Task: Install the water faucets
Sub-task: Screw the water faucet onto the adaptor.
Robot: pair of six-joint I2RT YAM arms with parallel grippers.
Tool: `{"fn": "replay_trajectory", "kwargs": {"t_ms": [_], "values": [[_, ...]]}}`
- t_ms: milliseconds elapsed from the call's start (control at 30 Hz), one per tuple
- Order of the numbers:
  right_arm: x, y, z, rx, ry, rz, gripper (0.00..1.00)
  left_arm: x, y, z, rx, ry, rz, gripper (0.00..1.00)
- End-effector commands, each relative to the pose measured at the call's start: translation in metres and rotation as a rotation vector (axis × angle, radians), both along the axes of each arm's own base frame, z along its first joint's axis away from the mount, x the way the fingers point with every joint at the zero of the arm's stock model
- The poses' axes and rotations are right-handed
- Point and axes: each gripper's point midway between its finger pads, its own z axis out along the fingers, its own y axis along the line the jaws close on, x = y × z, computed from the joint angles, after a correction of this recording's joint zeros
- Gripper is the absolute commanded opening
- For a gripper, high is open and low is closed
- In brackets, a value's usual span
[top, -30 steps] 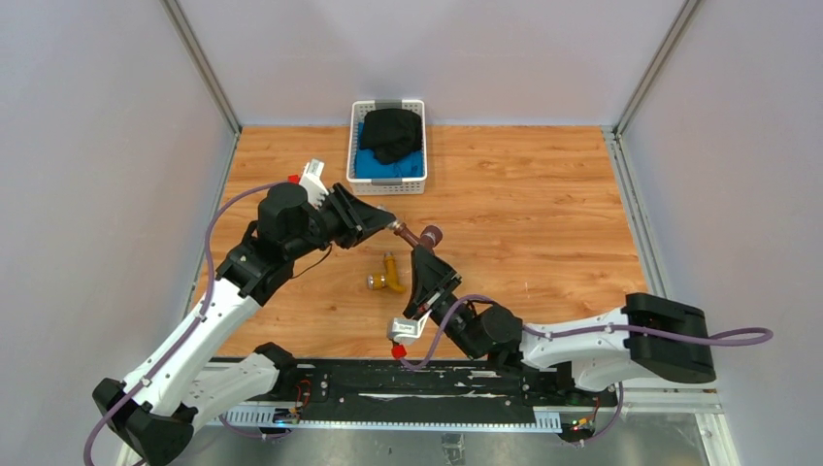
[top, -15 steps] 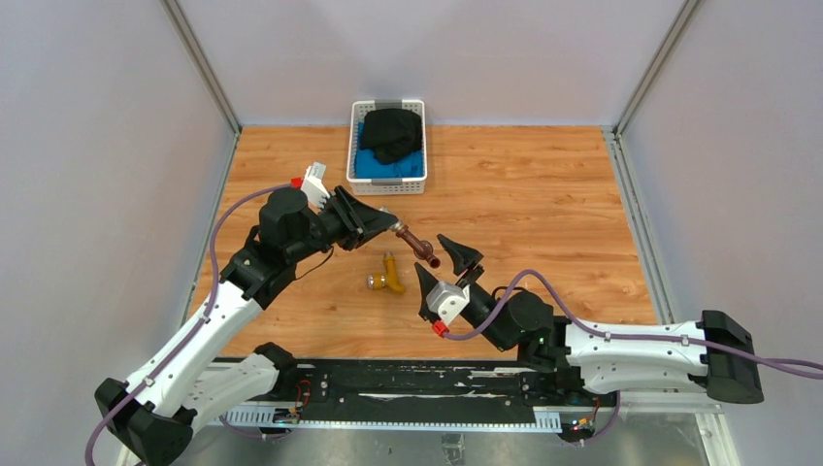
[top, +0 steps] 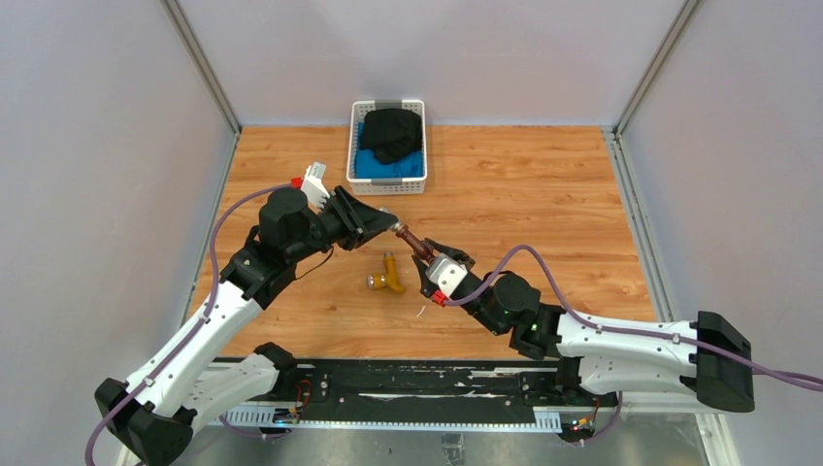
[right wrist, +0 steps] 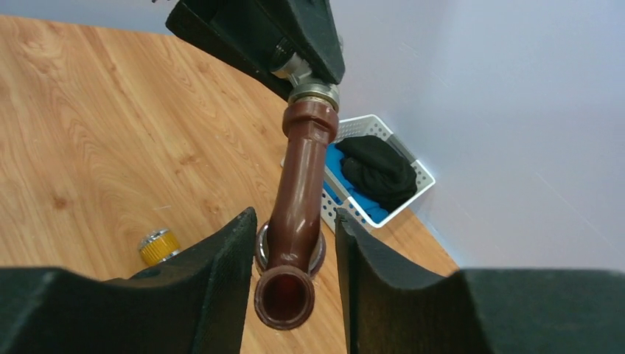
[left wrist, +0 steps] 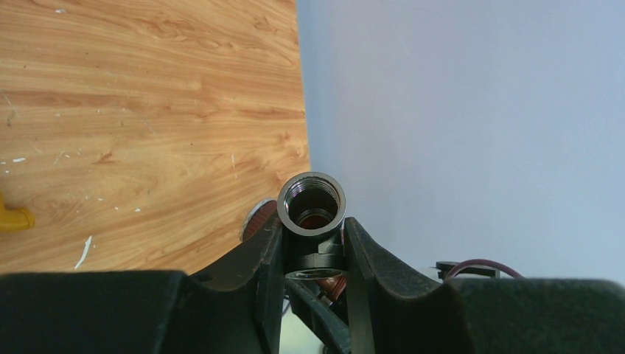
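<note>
Left tool (left wrist: 312, 237) clamped on stubby grey metal fitting (left wrist: 311, 200), dark reddish-brown faucet (right wrist: 302, 169) joined on, right tool (right wrist: 294, 221) around its spout, cannot tell if squeezing

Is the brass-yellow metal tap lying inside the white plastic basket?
No, the brass-yellow metal tap lies on the wooden table, apart from the white plastic basket.

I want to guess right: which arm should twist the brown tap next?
Probably right. The right end effector straddles the brown faucet, a finger on each side, ready to turn it. The left end effector is busy, shut on the grey fitting the faucet joins.
</note>
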Motion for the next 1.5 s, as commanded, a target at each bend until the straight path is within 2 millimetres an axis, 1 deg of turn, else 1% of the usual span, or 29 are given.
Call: {"fn": "replay_trajectory", "kwargs": {"t_ms": [0, 67, 133, 200, 233, 267, 300, 367, 400, 433, 500, 600, 700, 733, 867, 933, 967, 1000, 1033, 1100, 1133, 1200, 1233, 1267, 1333, 1367, 1400, 1433, 1467], "values": [[0.002, 0.011, 0.006, 0.061, 0.063, 0.032, 0.41, -0.001, 0.001, 0.019, -0.045, -0.064, -0.007, 0.0], [0.003, 0.011, 0.006, 0.084, 0.085, 0.033, 0.35, -0.002, 0.001, 0.019, -0.047, -0.066, -0.009, 0.0], [0.003, 0.01, 0.007, 0.117, 0.128, 0.037, 0.23, -0.002, 0.001, 0.019, -0.048, -0.073, -0.009, 0.0], [0.003, 0.011, 0.01, 0.178, 0.243, 0.049, 0.08, -0.002, 0.001, 0.019, -0.047, -0.098, -0.016, 0.0], [0.001, 0.011, 0.007, 0.182, 0.304, 0.066, 0.0, -0.003, -0.001, 0.022, -0.06, -0.127, -0.026, 0.0], [-0.003, 0.013, 0.009, 0.209, 0.356, 0.096, 0.0, -0.003, -0.001, 0.023, -0.072, -0.148, -0.032, 0.0], [-0.008, 0.014, 0.013, 0.237, 0.397, 0.135, 0.0, -0.003, -0.002, 0.03, -0.098, -0.19, -0.035, 0.0], [-0.023, 0.016, 0.022, 0.311, 0.501, 0.234, 0.0, -0.004, -0.004, 0.029, -0.131, -0.233, -0.044, 0.0], [-0.034, 0.019, 0.027, 0.329, 0.555, 0.314, 0.0, -0.005, -0.005, 0.033, -0.155, -0.264, -0.055, 0.0], [-0.041, 0.018, 0.033, 0.358, 0.613, 0.367, 0.0, -0.005, -0.006, 0.033, -0.172, -0.275, -0.062, 0.0], [-0.051, 0.016, 0.043, 0.413, 0.725, 0.45, 0.0, -0.006, -0.006, 0.038, -0.214, -0.322, -0.062, 0.0], [-0.061, 0.011, 0.057, 0.508, 0.854, 0.55, 0.0, -0.007, -0.002, 0.044, -0.247, -0.402, -0.043, 0.0], [-0.059, 0.004, 0.068, 0.632, 0.981, 0.615, 0.0, -0.01, 0.004, 0.05, -0.271, -0.477, -0.018, 0.0], [-0.057, 0.002, 0.072, 0.693, 1.056, 0.638, 0.0, -0.012, 0.006, 0.054, -0.28, -0.505, -0.016, 0.0], [-0.047, -0.004, 0.083, 0.869, 1.258, 0.752, 0.0, -0.02, 0.012, 0.056, -0.312, -0.587, -0.009, 0.0], [-0.042, -0.006, 0.088, 0.936, 1.367, 0.825, 0.0, -0.022, 0.016, 0.055, -0.335, -0.614, 0.005, 0.0], [-0.041, -0.007, 0.093, 0.974, 1.418, 0.875, 0.0, -0.023, 0.017, 0.055, -0.341, -0.622, 0.01, 0.0], [-0.043, -0.01, 0.103, 1.01, 1.423, 0.959, 0.0, -0.024, 0.018, 0.053, -0.347, -0.625, 0.014, 0.0], [-0.043, -0.012, 0.108, 1.045, 1.465, 1.02, 0.0, -0.025, 0.019, 0.054, -0.354, -0.635, 0.015, 0.0], [-0.04, -0.005, 0.105, 1.035, 1.602, 1.061, 0.0, -0.024, 0.019, 0.052, -0.352, -0.632, 0.018, 0.0], [-0.039, -0.002, 0.105, 1.018, 1.618, 1.067, 0.0, -0.023, 0.02, 0.051, -0.345, -0.63, 0.024, 0.0], [-0.039, -0.001, 0.107, 1.011, 1.591, 1.068, 0.0, -0.02, 0.021, 0.047, -0.329, -0.612, 0.043, 0.0], [-0.038, -0.002, 0.107, 1.015, 1.584, 1.066, 0.03, -0.018, 0.022, 0.047, -0.321, -0.609, 0.054, 0.0], [-0.036, -0.003, 0.106, 1.015, 1.577, 1.06, 0.14, -0.016, 0.024, 0.045, -0.308, -0.595, 0.068, 0.0], [-0.031, -0.007, 0.101, 1.026, 1.563, 1.032, 0.45, -0.012, 0.028, 0.043, -0.285, -0.579, 0.099, 0.0], [-0.028, -0.009, 0.096, 1.035, 1.568, 1.011, 0.57, -0.01, 0.03, 0.042, -0.272, -0.569, 0.12, 0.0], [-0.025, -0.011, 0.091, 1.043, 1.573, 0.987, 0.65, -0.009, 0.033, 0.042, -0.263, -0.565, 0.137, 0.0], [-0.024, -0.011, 0.086, 1.045, 1.587, 0.966, 0.69, -0.007, 0.036, 0.04, -0.254, -0.548, 0.158, 0.0], [-0.023, -0.013, 0.082, 1.049, 1.594, 0.952, 0.71, -0.005, 0.039, 0.04, -0.246, -0.542, 0.177, 0.0]]}}
